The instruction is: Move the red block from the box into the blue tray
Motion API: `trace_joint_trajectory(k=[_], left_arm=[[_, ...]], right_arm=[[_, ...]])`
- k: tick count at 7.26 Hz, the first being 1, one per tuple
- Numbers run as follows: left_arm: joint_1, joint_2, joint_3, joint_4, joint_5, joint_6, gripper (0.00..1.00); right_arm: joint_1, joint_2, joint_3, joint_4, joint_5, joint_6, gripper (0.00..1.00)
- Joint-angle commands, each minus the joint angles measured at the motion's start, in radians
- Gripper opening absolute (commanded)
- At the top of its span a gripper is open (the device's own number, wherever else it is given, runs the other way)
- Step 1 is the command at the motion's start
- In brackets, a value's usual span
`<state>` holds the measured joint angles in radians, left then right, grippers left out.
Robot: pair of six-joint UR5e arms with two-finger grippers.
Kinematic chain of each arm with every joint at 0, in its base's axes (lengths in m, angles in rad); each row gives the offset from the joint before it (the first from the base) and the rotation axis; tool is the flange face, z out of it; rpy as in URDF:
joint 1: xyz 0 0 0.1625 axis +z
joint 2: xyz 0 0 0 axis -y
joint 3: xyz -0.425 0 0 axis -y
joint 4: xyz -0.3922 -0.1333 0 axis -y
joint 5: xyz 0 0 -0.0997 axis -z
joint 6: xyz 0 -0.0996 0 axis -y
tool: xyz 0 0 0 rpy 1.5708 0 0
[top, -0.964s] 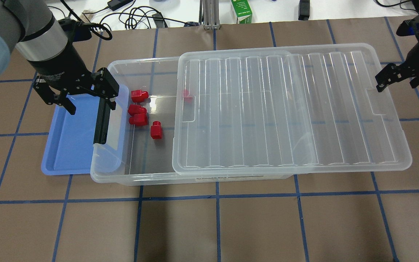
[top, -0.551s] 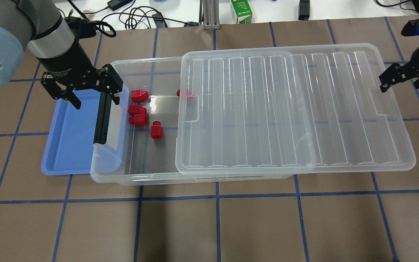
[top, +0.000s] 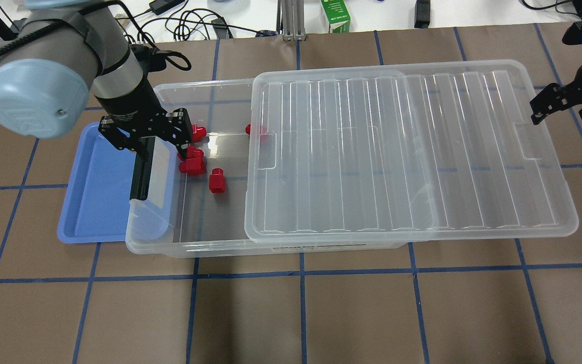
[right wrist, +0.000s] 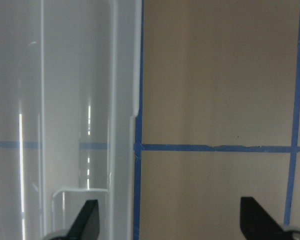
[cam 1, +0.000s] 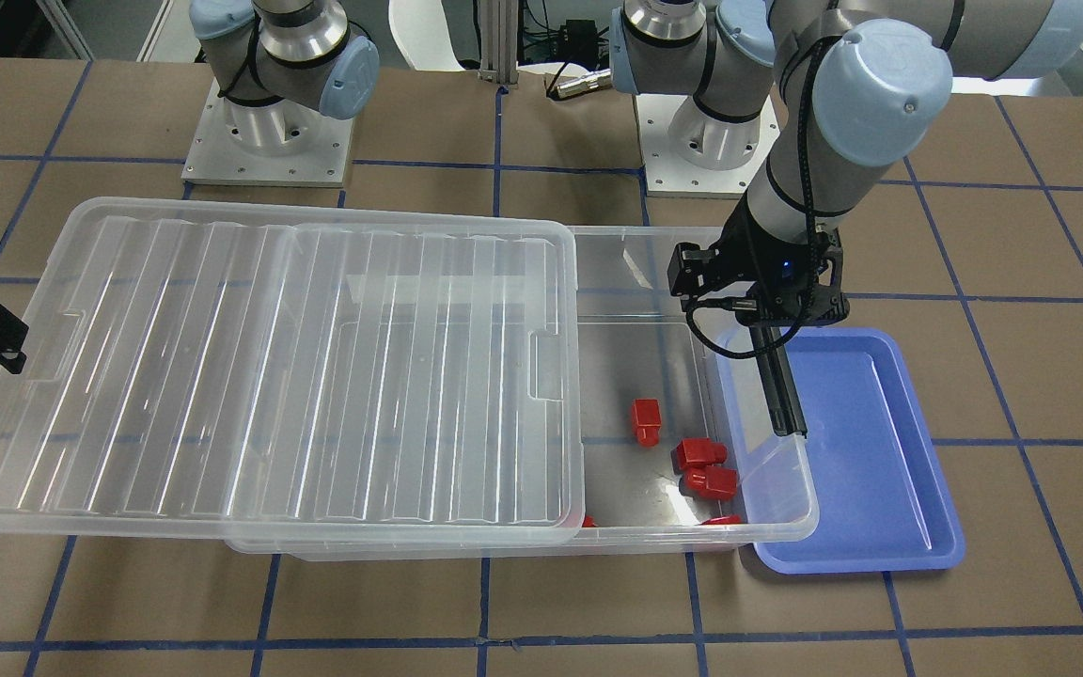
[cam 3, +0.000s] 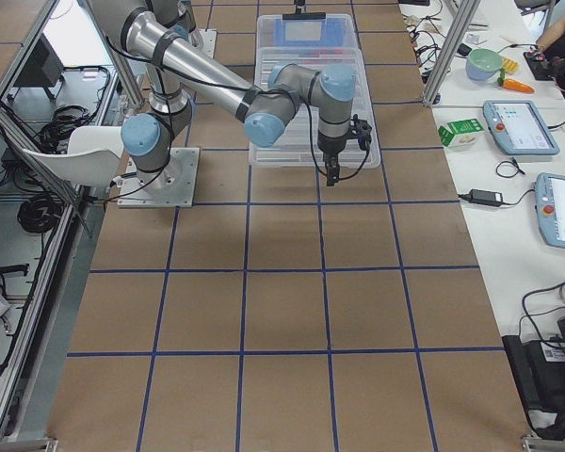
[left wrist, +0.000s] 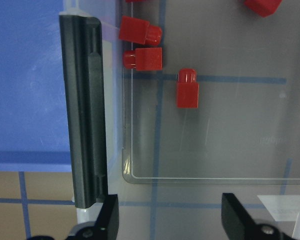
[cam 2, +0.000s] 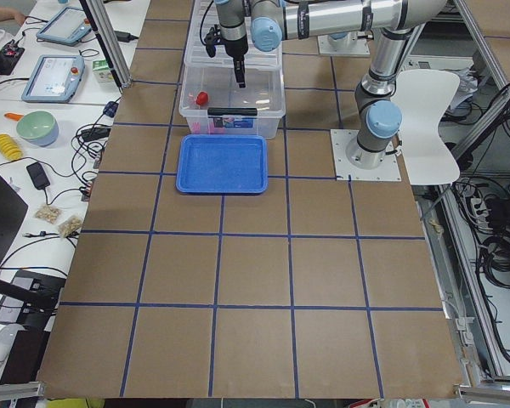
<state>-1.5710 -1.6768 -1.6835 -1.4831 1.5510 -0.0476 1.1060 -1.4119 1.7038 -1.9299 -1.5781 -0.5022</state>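
Lid (top: 402, 151) sits offset, box (top: 190, 250) end uncovered for access. Red blocks (top: 216, 181) lie inside, none in tray (top: 94, 202) alongside. Left claw (top: 152, 144) spread, hovering over blocks. Right claw (top: 564, 108) spread, at lid's far edge.

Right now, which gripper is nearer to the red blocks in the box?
Left. The left gripper hangs over the open end of the box, beside the red blocks; the right gripper is beyond the lid.

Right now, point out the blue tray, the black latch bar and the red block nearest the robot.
blue tray (top: 96, 202): overhead exterior view, bare floor.
black latch bar (top: 140, 177): overhead exterior view, mid-length.
red block (top: 217, 184): overhead exterior view, squarish body.
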Motion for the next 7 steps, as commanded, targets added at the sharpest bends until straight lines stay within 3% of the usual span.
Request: trace_joint_trajectory(k=[1, 4, 6, 7], left_arm=[[-0.004, -0.044, -0.056, 0.094, -0.003, -0.003, 0.76], [-0.009, -0.115, -0.094, 0.225, -0.005, -0.018, 0.76], [-0.010, -0.165, -0.097, 0.274, -0.043, -0.018, 0.76], [-0.014, -0.185, -0.098, 0.296, -0.048, -0.037, 0.76]], right_arm=[[0.009, -0.074, -0.064, 0.148, 0.004, 0.005, 1.00], [0.014, -0.249, -0.076, 0.320, 0.004, 0.040, 1.00], [0.090, -0.266, -0.079, 0.321, 0.007, 0.118, 1.00], [0.168, -0.250, -0.105, 0.315, 0.007, 0.254, 1.00]])
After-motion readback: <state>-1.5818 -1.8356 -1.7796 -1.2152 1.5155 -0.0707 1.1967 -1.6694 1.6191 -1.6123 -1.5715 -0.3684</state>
